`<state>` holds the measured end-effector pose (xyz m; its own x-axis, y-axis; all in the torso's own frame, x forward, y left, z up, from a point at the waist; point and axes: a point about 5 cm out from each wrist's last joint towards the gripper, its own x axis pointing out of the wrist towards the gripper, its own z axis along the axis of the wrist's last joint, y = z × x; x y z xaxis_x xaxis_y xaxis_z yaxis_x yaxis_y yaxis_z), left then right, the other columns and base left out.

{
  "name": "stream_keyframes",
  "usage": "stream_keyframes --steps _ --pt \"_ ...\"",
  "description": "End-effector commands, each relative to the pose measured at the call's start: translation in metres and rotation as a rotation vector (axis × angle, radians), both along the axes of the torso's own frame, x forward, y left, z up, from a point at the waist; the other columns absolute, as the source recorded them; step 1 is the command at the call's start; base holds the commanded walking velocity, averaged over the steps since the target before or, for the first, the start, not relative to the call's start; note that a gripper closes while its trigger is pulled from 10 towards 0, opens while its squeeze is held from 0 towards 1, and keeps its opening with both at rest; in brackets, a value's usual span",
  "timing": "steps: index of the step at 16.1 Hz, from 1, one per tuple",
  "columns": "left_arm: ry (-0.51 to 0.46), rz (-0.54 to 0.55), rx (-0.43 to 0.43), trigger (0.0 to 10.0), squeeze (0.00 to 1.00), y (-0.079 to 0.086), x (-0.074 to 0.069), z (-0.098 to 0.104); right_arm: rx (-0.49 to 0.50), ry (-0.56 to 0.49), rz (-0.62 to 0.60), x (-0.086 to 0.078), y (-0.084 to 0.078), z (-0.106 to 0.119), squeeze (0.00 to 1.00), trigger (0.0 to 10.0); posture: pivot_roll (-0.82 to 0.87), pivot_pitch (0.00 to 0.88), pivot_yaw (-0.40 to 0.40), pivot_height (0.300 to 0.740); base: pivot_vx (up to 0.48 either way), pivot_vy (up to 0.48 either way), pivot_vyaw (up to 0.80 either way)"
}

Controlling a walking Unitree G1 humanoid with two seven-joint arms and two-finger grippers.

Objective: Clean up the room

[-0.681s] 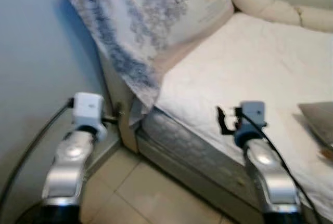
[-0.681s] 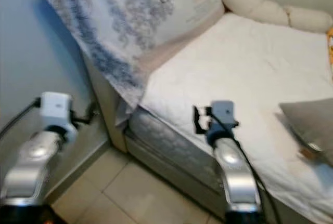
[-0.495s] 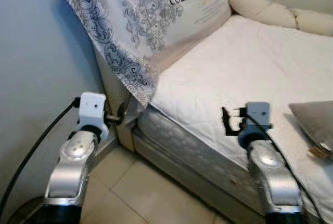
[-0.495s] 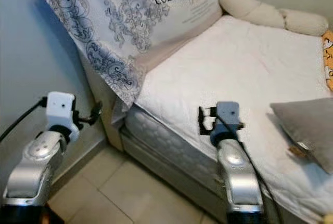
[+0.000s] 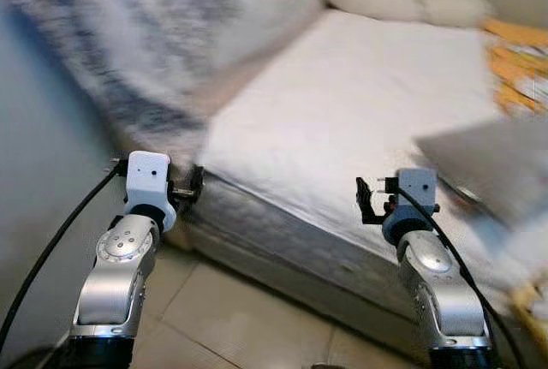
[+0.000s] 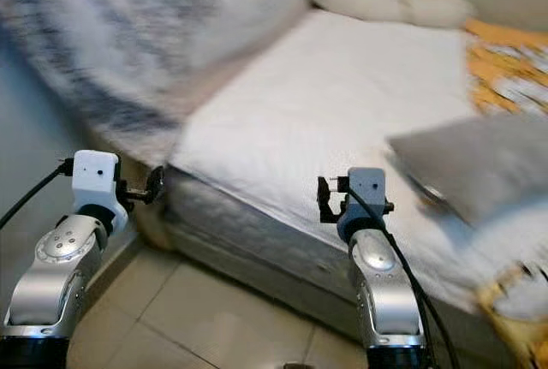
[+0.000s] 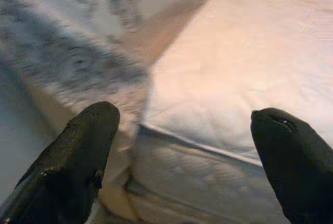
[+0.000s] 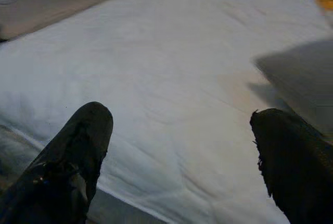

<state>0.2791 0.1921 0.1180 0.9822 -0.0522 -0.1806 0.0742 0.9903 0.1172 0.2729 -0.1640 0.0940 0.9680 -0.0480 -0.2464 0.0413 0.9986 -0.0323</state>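
A bed with a white quilted mattress (image 5: 360, 104) stands before me. A large grey-patterned pillow (image 5: 154, 35) leans at its head on my left. A grey cushion (image 5: 488, 168) lies on the right part of the mattress, blurred. My left gripper (image 5: 193, 187) hovers open and empty at the bed's near corner, below the patterned pillow. My right gripper (image 5: 364, 202) is open and empty just over the mattress's front edge, left of the grey cushion (image 8: 302, 76). In the left wrist view the black fingers (image 7: 78, 167) stand wide apart over the mattress corner.
A cream bolster (image 5: 385, 1) runs along the bed's far side. An orange-patterned cloth (image 5: 518, 74) lies at the far right. A pale wall (image 5: 43, 146) closes off the left. Beige floor tiles (image 5: 248, 326) lie below the bed frame.
The whole picture has slid left and blurred, so the camera has turned right. More of the grey cushion and the orange cloth has come into view. Both grippers stay open and empty.
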Motion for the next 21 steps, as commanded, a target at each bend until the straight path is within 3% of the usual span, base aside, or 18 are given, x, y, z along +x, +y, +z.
stream_keyframes --steps 1,11,15,18,21 --pt "-0.013 0.005 0.002 10.0 0.00 0.0005 0.0015 0.0037 -0.010 -0.005 -0.029 0.0021 -0.0049 0.0018 0.00 10.0 -0.08 0.000 0.007 0.740 0.000 0.000 -0.80" --pt "-0.034 0.006 0.011 10.0 0.00 -0.0014 0.0018 0.0064 -0.019 -0.015 -0.033 0.0018 -0.0047 0.0025 0.00 10.0 -0.07 0.000 0.002 0.740 0.000 -0.027 -0.77" --pt "-0.040 0.005 0.001 10.0 0.00 -0.0032 0.0019 0.0059 -0.024 -0.033 -0.027 0.0024 -0.0039 0.0049 0.00 10.0 -0.07 0.000 0.002 0.740 0.000 -0.356 0.00" --pt "-0.035 0.027 -0.010 10.0 0.00 -0.0011 0.0026 0.0051 -0.055 -0.046 -0.017 0.0030 -0.0039 0.0063 0.00 10.0 -0.08 0.000 0.002 0.740 0.000 0.000 0.00" --pt "-0.041 0.020 -0.011 10.0 0.00 -0.0017 0.0023 0.0049 -0.016 -0.029 -0.041 0.0030 -0.0053 0.0040 0.00 10.0 -0.08 0.000 0.002 0.740 0.000 0.000 -0.52"
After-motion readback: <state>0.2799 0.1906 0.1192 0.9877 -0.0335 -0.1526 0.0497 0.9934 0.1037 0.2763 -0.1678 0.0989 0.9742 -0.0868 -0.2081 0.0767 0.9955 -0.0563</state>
